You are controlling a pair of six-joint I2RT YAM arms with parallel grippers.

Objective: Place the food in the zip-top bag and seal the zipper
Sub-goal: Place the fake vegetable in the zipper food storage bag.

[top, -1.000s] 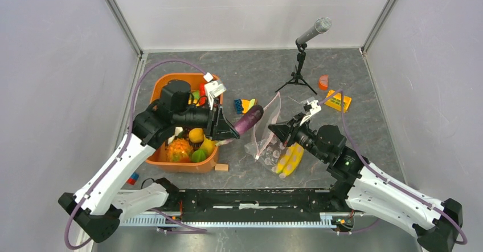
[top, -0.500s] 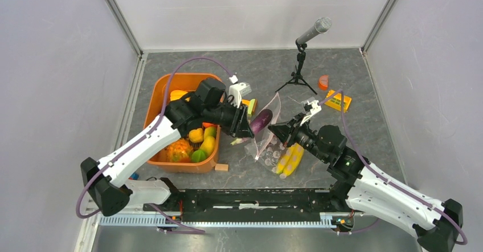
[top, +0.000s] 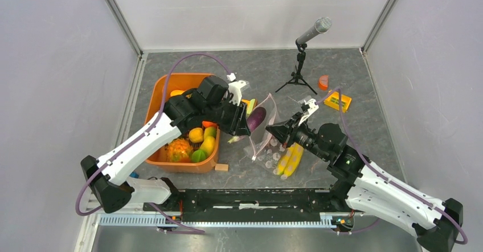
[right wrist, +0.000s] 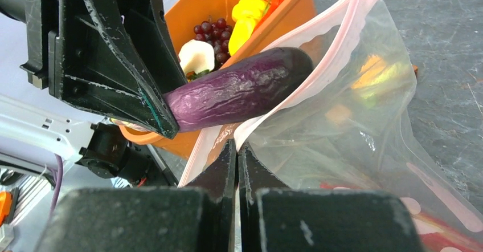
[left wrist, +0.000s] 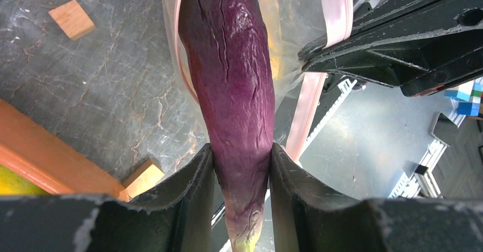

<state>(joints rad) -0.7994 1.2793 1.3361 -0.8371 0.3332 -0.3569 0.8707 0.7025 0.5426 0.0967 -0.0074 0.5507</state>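
Note:
My left gripper (top: 246,124) is shut on a purple toy eggplant (top: 256,117) near its stem end, also in the left wrist view (left wrist: 230,75). The eggplant's far end pokes into the open mouth of the clear zip-top bag (top: 267,142). My right gripper (top: 273,130) is shut on the bag's pink zipper edge (right wrist: 319,32) and holds the mouth up and open (right wrist: 237,146). Yellow bananas (top: 289,159) lie inside the bag. More toy food, including a pineapple (top: 179,149), sits in the orange tub (top: 165,86). The slider is not visible.
A microphone on a tripod (top: 300,58) stands behind the bag. An orange slice (top: 323,82) and a yellow block (top: 338,100) lie at the back right. A small wooden block (top: 221,167) lies by the tub's front corner. Grey walls enclose the table.
My left arm has lowered the eggplant into the bag's mouth. The right gripper has kept hold of the bag's edge, which now stands more upright.

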